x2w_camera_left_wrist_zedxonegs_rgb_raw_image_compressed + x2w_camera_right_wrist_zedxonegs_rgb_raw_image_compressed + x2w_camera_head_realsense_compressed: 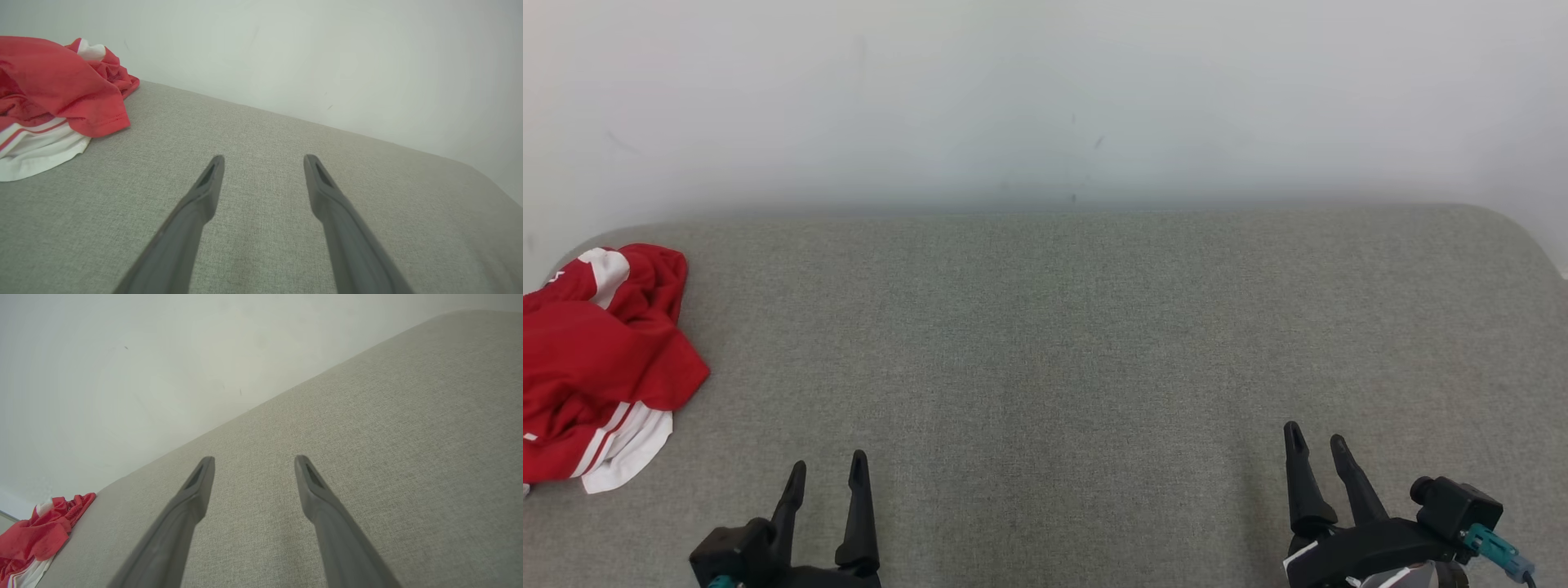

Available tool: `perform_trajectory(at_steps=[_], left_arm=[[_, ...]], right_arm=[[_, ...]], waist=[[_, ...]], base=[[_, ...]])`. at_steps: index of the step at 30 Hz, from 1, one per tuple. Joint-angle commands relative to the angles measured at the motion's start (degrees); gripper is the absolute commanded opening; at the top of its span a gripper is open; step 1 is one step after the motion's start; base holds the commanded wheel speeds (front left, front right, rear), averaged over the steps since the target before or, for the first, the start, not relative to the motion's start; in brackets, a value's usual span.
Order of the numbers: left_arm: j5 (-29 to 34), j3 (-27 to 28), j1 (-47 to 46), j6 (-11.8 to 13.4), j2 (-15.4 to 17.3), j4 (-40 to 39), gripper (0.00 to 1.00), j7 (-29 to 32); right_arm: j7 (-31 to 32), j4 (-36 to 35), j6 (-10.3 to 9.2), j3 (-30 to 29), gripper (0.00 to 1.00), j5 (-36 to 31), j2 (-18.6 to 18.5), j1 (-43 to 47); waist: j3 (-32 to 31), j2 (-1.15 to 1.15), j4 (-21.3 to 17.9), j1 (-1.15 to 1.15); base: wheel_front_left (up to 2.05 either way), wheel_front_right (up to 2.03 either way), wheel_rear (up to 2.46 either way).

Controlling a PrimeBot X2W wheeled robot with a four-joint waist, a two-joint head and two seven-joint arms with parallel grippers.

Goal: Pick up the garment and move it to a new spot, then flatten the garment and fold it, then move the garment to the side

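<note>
- The left gripper (828, 461), with two long dark fingers, is close by at the bottom. Its fingers are spread wide and hold nothing.
- The right gripper (1315, 434) is spread wide and empty too.
- Both hang over the flat grey woven cloth top (1054, 343). Its bare middle looks like a good new spot.
- The crumpled red and white garment (600, 359) lies in a heap at the left edge. It is well apart from both grippers, but nearer the left one.
- I think picking it up is the job now. The left gripper should reach over, come down on a thick red fold, pinch tight and lift high so nothing drags.
- The plain white wall (1045, 98) stands behind, so the fingers should not bump it.
</note>
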Motion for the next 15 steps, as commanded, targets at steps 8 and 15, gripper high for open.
perform_trajectory(at_steps=[8,15], left_arm=[[5.5,-1.7,0.5,0.8,1.1,-0.2,1.00,-1.5],[7.0,-1.6,0.4,1.1,0.6,0.4,1.00,-2.5]], right_arm=[[-1.0,-0.2,-0.07,0.4,1.00,-4.8,-0.2,0.1],[-1.6,0.0,-0.07,0.4,1.00,-7.7,-0.2,0.2]], waist=[[-0.1,0.00,0.0,0.00],[0.1,0.00,0.3,0.00]], base=[[0.00,0.00,0.00],[0.00,0.00,0.00]])
